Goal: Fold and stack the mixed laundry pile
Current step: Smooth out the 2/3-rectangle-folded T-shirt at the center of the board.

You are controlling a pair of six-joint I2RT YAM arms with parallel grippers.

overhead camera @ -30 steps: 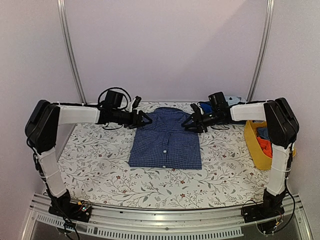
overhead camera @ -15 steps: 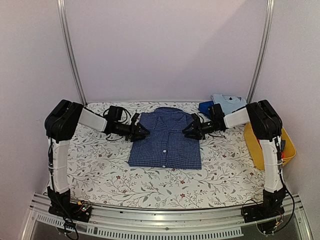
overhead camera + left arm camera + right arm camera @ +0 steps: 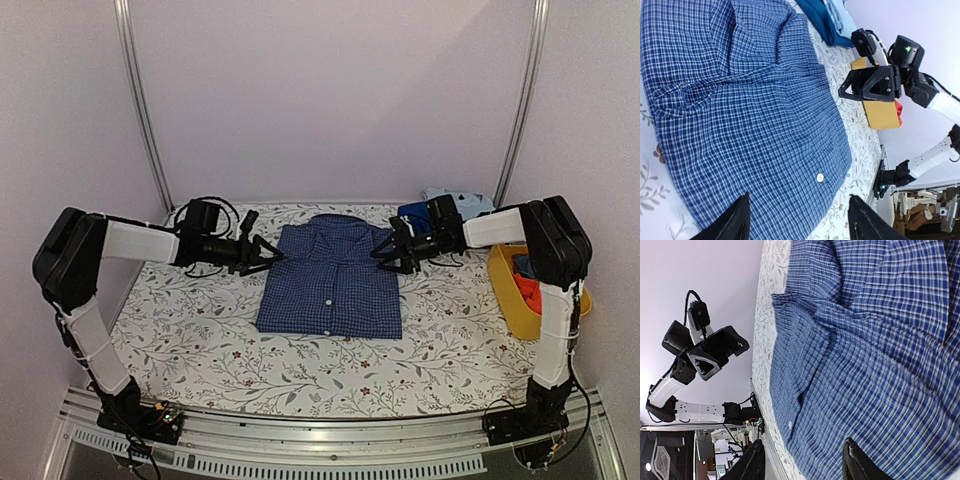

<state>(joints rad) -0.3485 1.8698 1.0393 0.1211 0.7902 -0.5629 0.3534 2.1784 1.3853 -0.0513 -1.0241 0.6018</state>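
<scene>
The blue small-check button shirt [image 3: 330,285] lies folded flat in the middle of the table, collar at the far end. My left gripper [image 3: 268,254] is open and empty just off the shirt's upper left edge. My right gripper [image 3: 385,252] is open and empty at its upper right edge. In the left wrist view the shirt [image 3: 740,100] fills the frame between my open fingers [image 3: 742,210], with the right gripper [image 3: 875,85] beyond it. The right wrist view shows the shirt [image 3: 875,340] and the left gripper [image 3: 710,352]. A red-orange cloth [image 3: 530,293] lies in the basket. No dark navy trousers can be made out.
A yellow plastic basket [image 3: 505,285] stands at the right table edge with cloth in it. Light-blue and dark-blue garments [image 3: 440,207] lie at the back right, behind the right gripper. The table has a floral cover [image 3: 190,330].
The left gripper has drawn back a little to the left off the shirt's edge and its elbow swung outward. The right gripper shifted slightly down and right. The shirt has not moved.
</scene>
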